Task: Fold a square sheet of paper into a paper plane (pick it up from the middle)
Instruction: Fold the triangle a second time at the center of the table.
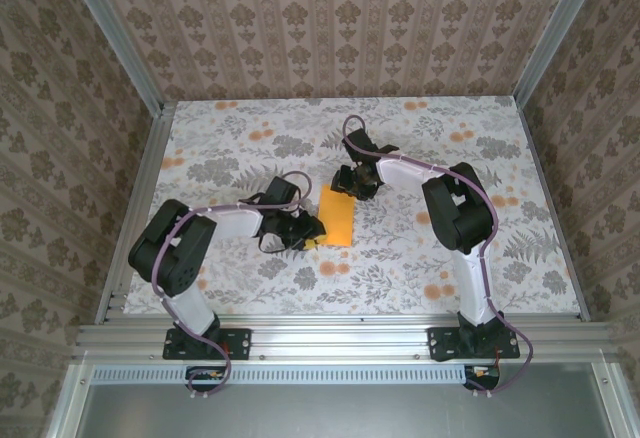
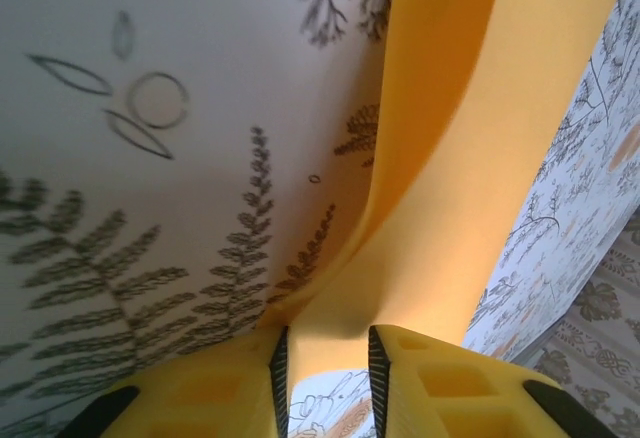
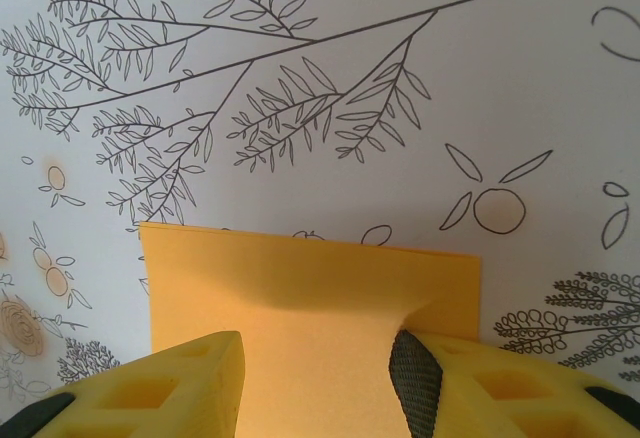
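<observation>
Paper's place: the thin, bright orange-yellow sheet of paper (image 1: 337, 216) lies as a tall rectangle at the centre of the top view, on the grey-and-orange floral tabletop (image 1: 450, 248) and between the two pincers.
Left gripper (image 1: 303, 230): at the sheet's lower-left corner. Its jaws stand a narrow gap apart, and the lifted, curling edge runs into that gap without being visibly clamped.
Right gripper (image 1: 356, 180): at the sheet's upper edge. It is about half open, straddling flat paper and gripping nothing.
Paper's look: plain and unprinted, with a crisp, straight far edge and the left side bowed upward.

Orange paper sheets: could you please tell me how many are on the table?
1. The orange paper sheet lies near the middle of the table, between the left arm and the right arm; another sheet directly beneath it would be hidden.
</observation>
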